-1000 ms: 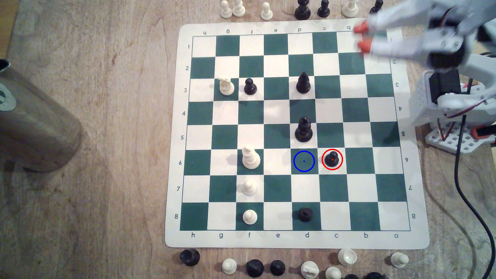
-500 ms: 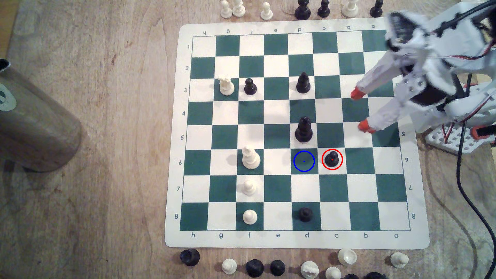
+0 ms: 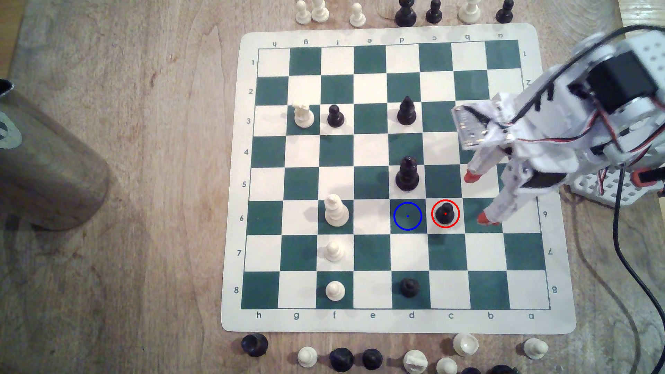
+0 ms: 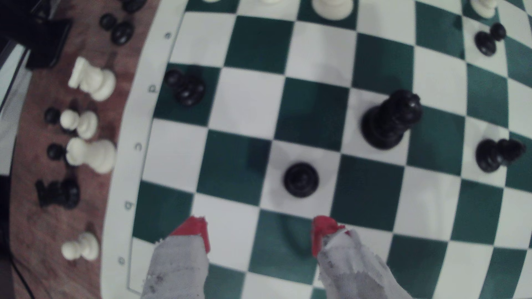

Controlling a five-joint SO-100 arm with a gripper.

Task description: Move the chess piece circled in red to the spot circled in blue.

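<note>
Gripper [image 3: 475, 197] stood part open, empty, near board's right edge in ext. view. Black pawn [image 4: 301, 179] lay ahead, apart from tips; blue-ringed square [image 3: 407, 216] adjoined it.

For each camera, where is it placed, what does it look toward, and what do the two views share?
Exterior view: above the table, looking down on the chessboard; the arm and its open hand enter from this view's right.
Wrist view: on the arm, looking down past the hand onto the board.
Shared: the red-circled black pawn, the tall crowned black piece.

Glossy black pawn [image 3: 445, 213], wooden table [image 3: 144, 215]
</note>
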